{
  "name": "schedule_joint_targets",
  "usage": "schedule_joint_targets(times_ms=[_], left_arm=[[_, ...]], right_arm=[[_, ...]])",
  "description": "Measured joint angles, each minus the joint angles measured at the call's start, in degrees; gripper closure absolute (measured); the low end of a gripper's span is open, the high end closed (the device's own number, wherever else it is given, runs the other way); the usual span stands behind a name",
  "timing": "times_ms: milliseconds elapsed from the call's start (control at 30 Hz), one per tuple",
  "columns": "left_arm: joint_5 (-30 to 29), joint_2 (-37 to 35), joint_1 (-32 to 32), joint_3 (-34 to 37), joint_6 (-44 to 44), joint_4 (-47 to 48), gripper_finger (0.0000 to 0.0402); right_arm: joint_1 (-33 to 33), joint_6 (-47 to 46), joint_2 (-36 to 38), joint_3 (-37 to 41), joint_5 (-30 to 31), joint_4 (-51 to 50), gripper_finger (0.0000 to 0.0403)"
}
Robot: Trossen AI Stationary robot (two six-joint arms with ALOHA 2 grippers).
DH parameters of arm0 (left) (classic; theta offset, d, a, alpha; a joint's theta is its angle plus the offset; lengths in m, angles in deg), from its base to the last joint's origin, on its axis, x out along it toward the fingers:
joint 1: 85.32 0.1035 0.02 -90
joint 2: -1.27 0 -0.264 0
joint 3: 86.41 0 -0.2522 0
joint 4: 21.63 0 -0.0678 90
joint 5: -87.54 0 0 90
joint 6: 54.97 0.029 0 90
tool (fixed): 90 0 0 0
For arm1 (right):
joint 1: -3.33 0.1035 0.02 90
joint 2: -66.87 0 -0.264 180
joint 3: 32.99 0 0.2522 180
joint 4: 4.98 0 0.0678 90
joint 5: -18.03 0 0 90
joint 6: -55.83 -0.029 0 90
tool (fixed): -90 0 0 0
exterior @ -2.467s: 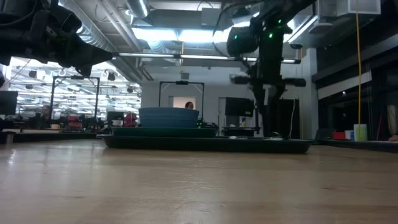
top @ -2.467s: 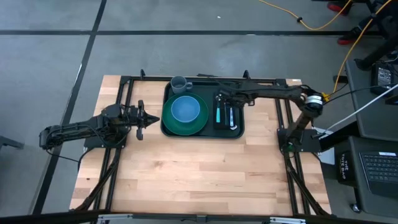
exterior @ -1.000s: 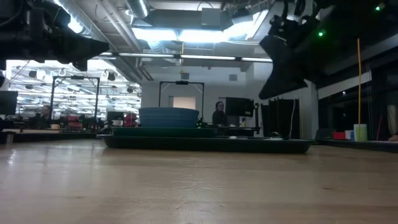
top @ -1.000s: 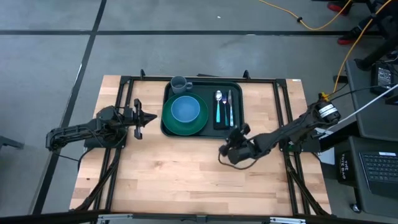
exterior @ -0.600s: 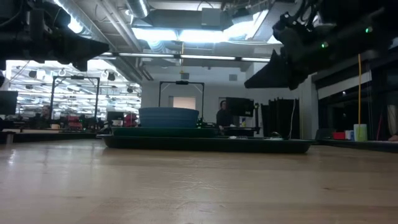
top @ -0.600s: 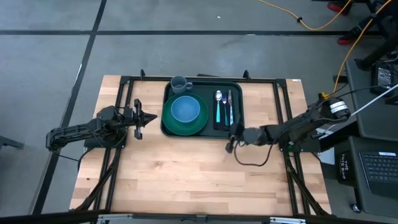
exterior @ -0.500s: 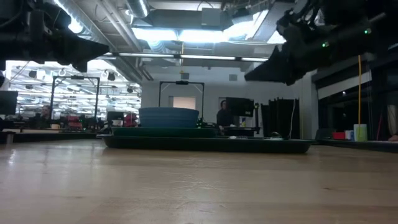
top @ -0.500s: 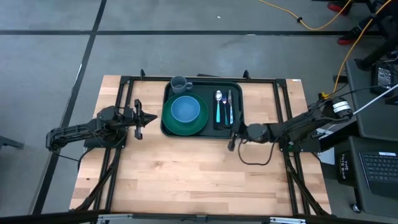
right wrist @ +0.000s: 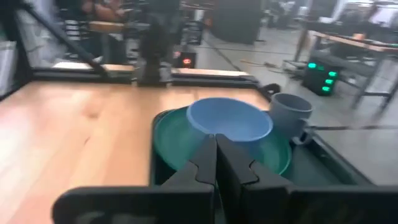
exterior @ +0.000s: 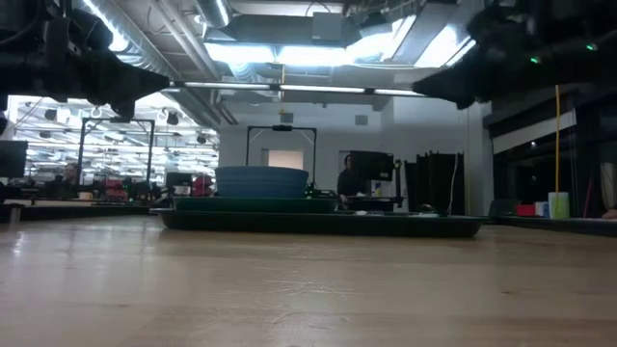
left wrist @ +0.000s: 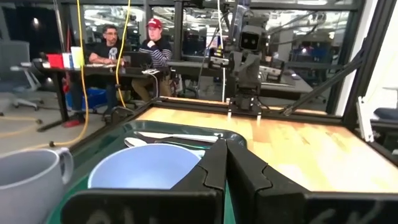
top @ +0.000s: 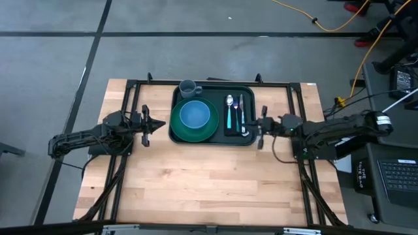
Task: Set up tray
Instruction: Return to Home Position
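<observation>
The dark green tray (top: 247, 140) lies at the table's far middle. On it sit a round green plate (top: 176, 130) with a blue bowl (top: 194, 115), a grey mug (top: 189, 87) in the far left corner, and cutlery (top: 235, 114) on a flat black rectangle (top: 250, 124). My left gripper (top: 158, 124) hovers shut just left of the tray, pointing at it. My right gripper (top: 257, 128) hovers shut just right of the tray, also pointing at it. The wrist views show the shut fingers (left wrist: 224, 152) (right wrist: 216, 149) with the bowl (left wrist: 146, 169) (right wrist: 229, 118) beyond.
Black frame rails (top: 297, 140) run along both sides of the table. Bare wood (top: 209, 183) fills the near half. People sit at desks (left wrist: 130, 53) in the room behind. The low view shows the tray's rim (exterior: 318, 224) resting flat on the tabletop.
My right gripper has swung from over the bare wood near the tray's near right corner toward the table's far and right edges. It now sits level beside the tray's right rim. The left arm and the tray's contents have stayed put.
</observation>
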Motion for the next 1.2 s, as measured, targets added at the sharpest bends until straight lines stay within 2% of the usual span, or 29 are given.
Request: schedule_joint_targets(times_ms=[200, 467, 700, 933, 1200], left_arm=[[0.0, 0.0, 0.0, 0.0, -4.4, 0.0, 0.0395], [-1.6, 0.0, 0.0, 0.0, 0.6, -0.1, 0.0394], [-9.8, 0.0, 0.0, 0.0, 3.5, -0.1, 0.0393], [-10.3, 0.0, 0.0, 0.0, 3.1, -0.1, 0.0395], [-10.3, 0.0, 0.0, 0.0, 3.0, -0.1, 0.0396]], right_arm=[[-3.6, -0.7, 12.1, 8.2, -8.2, -1.2, 0.0399], [-4.7, -1.6, 23.7, 14.6, -16.1, -2.6, 0.0397], [-4.7, -0.3, 26.4, 14.6, -22.3, -6.1, 0.0396], [-4.7, -0.9, 26.1, 14.6, -21.4, -6.1, 0.0395], [-4.7, -18.7, 26.1, 14.5, -21.3, -6.0, 0.0395]])
